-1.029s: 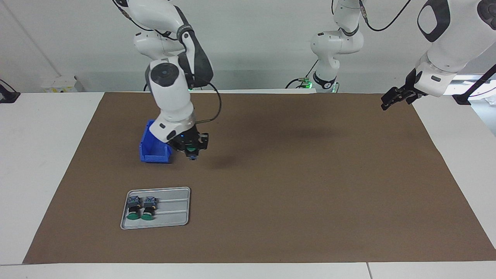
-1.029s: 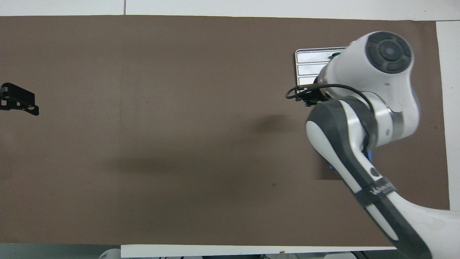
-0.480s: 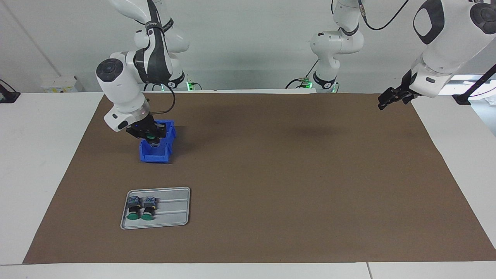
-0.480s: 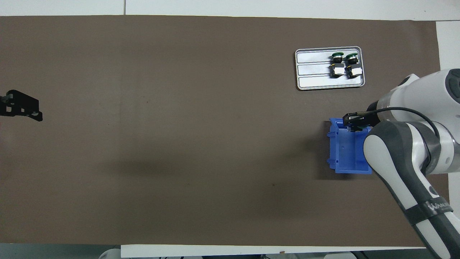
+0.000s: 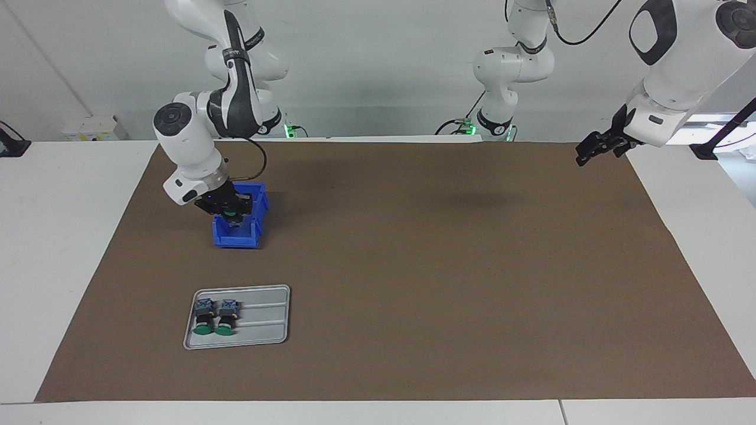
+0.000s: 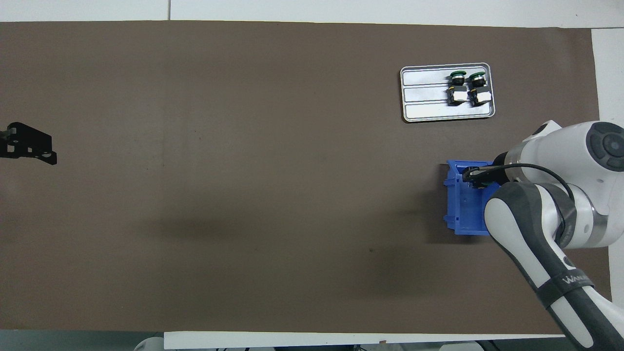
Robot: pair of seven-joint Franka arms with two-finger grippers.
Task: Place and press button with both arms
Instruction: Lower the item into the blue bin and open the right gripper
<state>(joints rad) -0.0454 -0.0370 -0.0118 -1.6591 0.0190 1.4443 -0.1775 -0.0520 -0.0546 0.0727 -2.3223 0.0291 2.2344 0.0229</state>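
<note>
Facing camera: high, across the table, looking back at me, whole mat [image 5: 413,265] in frame. Overhead camera: above my bases, steeply down and forward. Both share mat, bin [image 5: 245,233] under my right gripper [image 5: 231,213], tray [image 6: 424,105].

Bright, even overhead light, soft blurred arm shadows on the brown mat [image 5: 413,265], both views sharp.

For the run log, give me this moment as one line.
right claw: shut on button, over blue bin | left claw: open, waiting at left end | tray: two buttons
</note>
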